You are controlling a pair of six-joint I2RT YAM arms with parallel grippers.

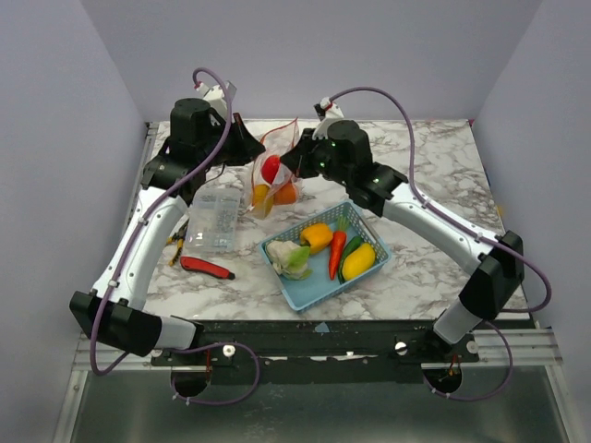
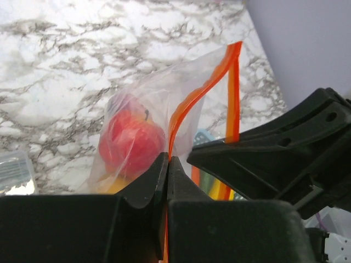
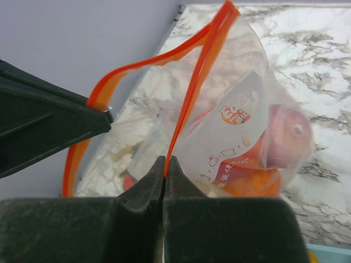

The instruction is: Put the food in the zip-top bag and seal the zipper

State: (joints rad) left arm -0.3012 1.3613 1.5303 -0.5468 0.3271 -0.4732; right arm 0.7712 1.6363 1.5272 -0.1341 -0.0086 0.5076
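The clear zip-top bag (image 1: 273,175) hangs between both grippers above the marble table, mouth open. It holds a red apple (image 2: 130,141), an orange fruit (image 3: 252,183) and something yellow. My left gripper (image 2: 168,160) is shut on one side of the red-orange zipper (image 2: 189,104). My right gripper (image 3: 165,160) is shut on the other zipper strip (image 3: 192,87). More food lies in the blue basket (image 1: 369,269): a yellow pepper (image 1: 317,236), a carrot (image 1: 337,253), a yellow corn (image 1: 359,261) and a white-green vegetable (image 1: 292,259).
A clear rigid box (image 1: 213,220) stands left of the bag. A red-and-black handled tool (image 1: 206,268) lies near the front left. Lavender walls close in the table on three sides.
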